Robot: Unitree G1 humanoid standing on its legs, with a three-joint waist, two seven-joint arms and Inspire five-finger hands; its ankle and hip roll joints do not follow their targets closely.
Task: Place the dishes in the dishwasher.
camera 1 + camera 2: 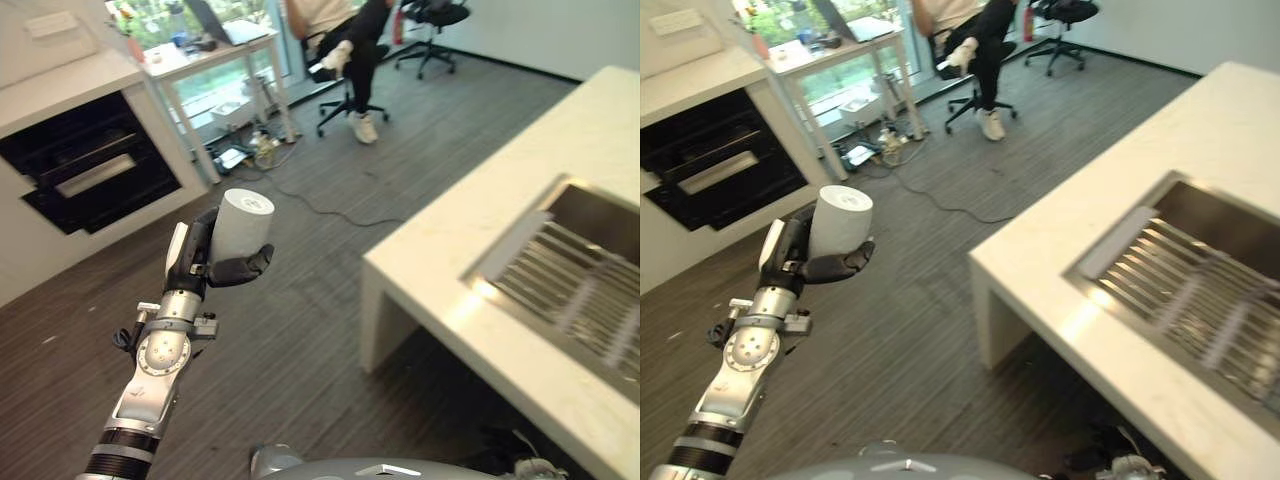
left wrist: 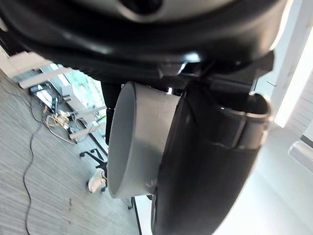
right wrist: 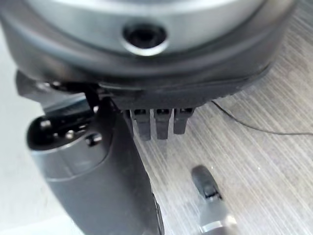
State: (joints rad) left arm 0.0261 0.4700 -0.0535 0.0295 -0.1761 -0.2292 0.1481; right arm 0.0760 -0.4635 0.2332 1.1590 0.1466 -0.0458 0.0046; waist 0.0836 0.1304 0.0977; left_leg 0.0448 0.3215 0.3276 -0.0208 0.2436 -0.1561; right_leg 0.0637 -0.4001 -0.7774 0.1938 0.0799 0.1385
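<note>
Across the whole scene runs a dark wood-grain floor (image 1: 300,330), and from three to five o'clock a white stone counter (image 1: 590,150) juts in, its corner nearest the middle. Set into that counter at about four o'clock is a steel sink (image 1: 590,270) with a ribbed rack lying in its basin. At ten o'clock a white cabinet holds a black built-in oven (image 1: 90,170) with a pale bar handle. At twelve o'clock stands a white desk (image 1: 215,60) with a laptop on it, a tangle of cables and power strips (image 1: 250,150) on the floor below, and just beside it, toward one o'clock, a person (image 1: 345,45) sits in a wheeled office chair, with a second office chair (image 1: 430,25) farther back. At eight o'clock the left hand (image 1: 205,262) is raised over the floor, well apart from the counter, its fingers and thumb curled round a white cup (image 1: 243,222) held upright with its flat base upward. The right hand (image 3: 88,166) shows close above the floor in its wrist view; its fingers are straight and open.
</note>
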